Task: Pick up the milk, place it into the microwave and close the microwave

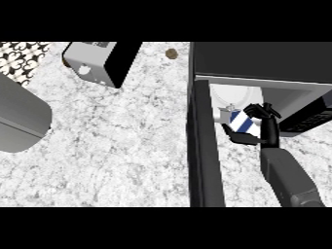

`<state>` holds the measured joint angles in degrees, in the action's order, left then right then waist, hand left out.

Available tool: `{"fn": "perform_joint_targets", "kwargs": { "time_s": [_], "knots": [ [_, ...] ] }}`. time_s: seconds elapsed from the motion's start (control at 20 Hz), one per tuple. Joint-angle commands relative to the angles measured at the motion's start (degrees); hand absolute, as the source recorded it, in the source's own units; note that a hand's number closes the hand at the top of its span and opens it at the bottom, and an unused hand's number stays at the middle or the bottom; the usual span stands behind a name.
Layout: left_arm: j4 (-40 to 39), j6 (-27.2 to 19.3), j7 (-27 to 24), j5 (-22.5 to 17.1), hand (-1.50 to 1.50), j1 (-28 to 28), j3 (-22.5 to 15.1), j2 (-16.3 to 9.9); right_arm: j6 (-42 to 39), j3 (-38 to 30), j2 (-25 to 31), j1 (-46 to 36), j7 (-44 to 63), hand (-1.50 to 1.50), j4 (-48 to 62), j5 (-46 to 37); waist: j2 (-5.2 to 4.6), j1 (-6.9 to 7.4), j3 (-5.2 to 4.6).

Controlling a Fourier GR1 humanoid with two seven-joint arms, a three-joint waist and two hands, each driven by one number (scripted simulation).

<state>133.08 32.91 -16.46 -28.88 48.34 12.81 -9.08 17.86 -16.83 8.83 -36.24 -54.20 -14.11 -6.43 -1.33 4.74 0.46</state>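
A black microwave point(269, 61) stands at the upper right with its door point(201, 146) swung open toward me, edge-on as a dark vertical slab. Its white interior point(233, 95) shows behind the opening. My right hand point(258, 129) is at the microwave's mouth, fingers and thumb curled round a small white and blue milk carton point(242, 121). The carton sits just at the front of the cavity, tilted. The hand hides part of it. My left hand shows nowhere.
A toaster-like white and black appliance point(100, 61) stands at the upper middle. A grey rounded object point(7, 114) fills the left side. A small brown item point(171, 53) lies near the back. The marble counter point(118, 146) stretches between them.
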Motion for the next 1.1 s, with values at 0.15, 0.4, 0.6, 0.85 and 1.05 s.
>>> {"fn": "perform_joint_targets", "kwargs": {
  "time_s": [0.15,0.4,0.6,0.85,1.05],
  "knots": [
    [0.7,-0.5,1.0,-1.5,-1.50,-1.7,0.2,-1.2,2.0,1.1,10.4,-10.6,7.8,1.50,0.4,-1.8,-1.75,3.51,-0.23],
    [-0.2,-0.4,1.8,-2.1,-1.50,-2.4,0.1,-1.9,4.4,0.5,9.8,-10.7,7.3,1.50,0.2,0.0,-1.92,4.68,-0.28],
    [-0.2,-0.7,1.9,-1.8,-1.50,-3.2,0.6,-2.3,4.7,0.9,10.3,-10.0,6.5,1.50,0.3,0.6,-1.86,5.12,-0.24],
    [-0.4,-1.9,2.7,-1.2,-1.50,-4.8,1.3,-2.8,7.0,1.3,9.9,-10.0,6.4,1.50,0.3,1.3,-2.19,5.42,-0.26],
    [-0.3,-2.5,3.3,-1.2,-1.50,-5.8,2.6,-4.0,7.2,1.3,10.3,-9.1,5.5,1.50,0.0,2.3,-2.32,5.41,-0.17]
  ]
}}
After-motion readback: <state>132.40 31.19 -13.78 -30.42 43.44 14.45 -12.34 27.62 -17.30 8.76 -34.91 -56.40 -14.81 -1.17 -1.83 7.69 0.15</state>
